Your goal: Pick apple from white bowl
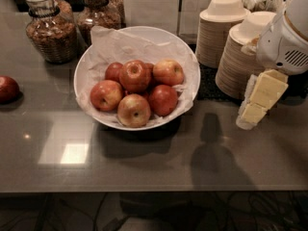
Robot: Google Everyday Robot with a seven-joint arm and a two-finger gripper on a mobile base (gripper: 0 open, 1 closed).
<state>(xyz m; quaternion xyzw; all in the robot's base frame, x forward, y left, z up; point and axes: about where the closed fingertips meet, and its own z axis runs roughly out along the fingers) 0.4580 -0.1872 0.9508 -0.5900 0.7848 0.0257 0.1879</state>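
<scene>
- Centrally, white bowl (78,79), paper-lined, on the grey table (144,162): several apples heaped inside.
- The apple (134,75), red with yellow streaks, sits topmost in the heap, touching its neighbours.
- Two glass jars (50,30) behind the bowl at left, holding brown dry food.
- Two stacks of beige bowls (224,30) at right rear.
- One loose dark apple (7,88) at the table's left edge.
- Gripper (257,105), yellow-padded, hangs right of the white bowl, well apart from it; open.

Red apple (134,76) (yellow-orange streaks); white bowl (82,77); pale-yellow gripper (256,106) at right edge
</scene>
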